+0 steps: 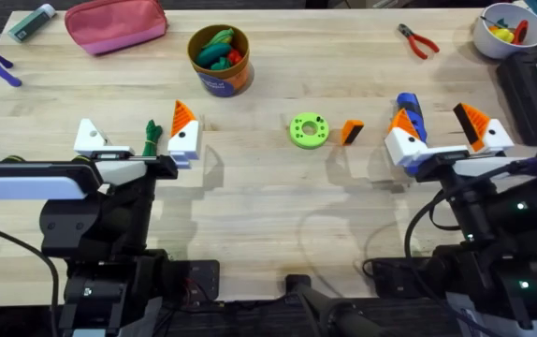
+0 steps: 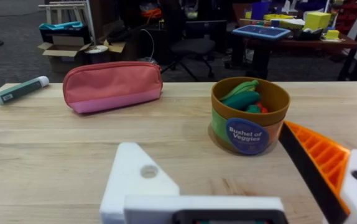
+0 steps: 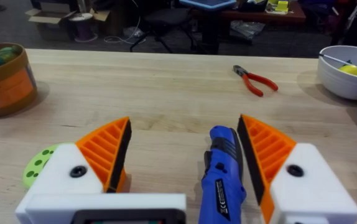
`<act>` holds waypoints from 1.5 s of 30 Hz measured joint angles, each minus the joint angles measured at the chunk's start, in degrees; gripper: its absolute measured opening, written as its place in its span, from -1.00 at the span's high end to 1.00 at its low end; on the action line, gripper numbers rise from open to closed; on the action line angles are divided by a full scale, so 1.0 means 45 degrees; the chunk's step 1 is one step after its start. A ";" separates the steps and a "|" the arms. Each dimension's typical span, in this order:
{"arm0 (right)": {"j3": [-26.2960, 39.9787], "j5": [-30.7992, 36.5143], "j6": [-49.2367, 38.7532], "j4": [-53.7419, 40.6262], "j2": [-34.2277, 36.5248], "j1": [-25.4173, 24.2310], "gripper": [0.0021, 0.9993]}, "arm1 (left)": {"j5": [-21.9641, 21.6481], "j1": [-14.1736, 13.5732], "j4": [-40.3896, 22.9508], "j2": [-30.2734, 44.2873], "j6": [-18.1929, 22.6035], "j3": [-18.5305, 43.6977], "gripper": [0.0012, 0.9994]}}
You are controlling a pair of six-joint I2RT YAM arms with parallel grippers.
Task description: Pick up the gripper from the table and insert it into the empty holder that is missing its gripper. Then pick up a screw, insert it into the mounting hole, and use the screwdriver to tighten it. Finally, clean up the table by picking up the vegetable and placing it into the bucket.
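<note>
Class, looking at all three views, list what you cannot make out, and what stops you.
- Screws: too small to find in the overhead view.
- Screwdriver: its bit is cut off by the right wrist view's bottom edge; overhead, the right gripper covers part of it.
- Bucket: its wall hides the lower contents in the left wrist view.

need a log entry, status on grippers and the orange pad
Left gripper open over vegetable, one finger padless. Right gripper open astride screwdriver. Loose pad untouched beside green disc.
</note>
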 joint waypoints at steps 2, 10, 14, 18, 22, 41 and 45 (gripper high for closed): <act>0.0000 0.0000 0.0000 0.0000 0.0000 0.0000 -0.99 | 0.0000 -0.0010 0.0000 0.0000 0.0005 0.0000 -0.97; -0.0005 0.0000 -0.0001 0.0288 0.0000 0.0005 -0.99 | -0.0020 -0.0010 0.0767 0.0001 0.0001 0.0009 -0.97; 0.0070 0.0000 0.0000 0.1079 0.0000 0.0005 -0.99 | -0.0134 -0.0010 0.0109 0.0001 0.0001 0.0387 -0.97; 0.0845 0.0004 0.0000 0.0792 0.0022 0.0005 -0.99 | -0.0605 -0.0010 -0.2142 0.0174 0.0052 0.2070 -0.97; 0.2881 0.0001 0.0040 -0.0931 0.0522 0.0005 -0.99 | -0.1318 0.0074 -0.4816 0.1520 0.0200 0.4993 -0.97; 1.1946 0.0053 0.0735 -1.0981 1.0308 0.0005 -0.99 | -0.1892 0.0466 -1.3349 1.3446 0.0389 1.4226 -0.97; 1.2656 0.0053 0.0957 -1.1893 1.1298 0.0005 -0.98 | -0.1889 0.0466 -1.3546 1.4521 0.0389 1.4574 -0.97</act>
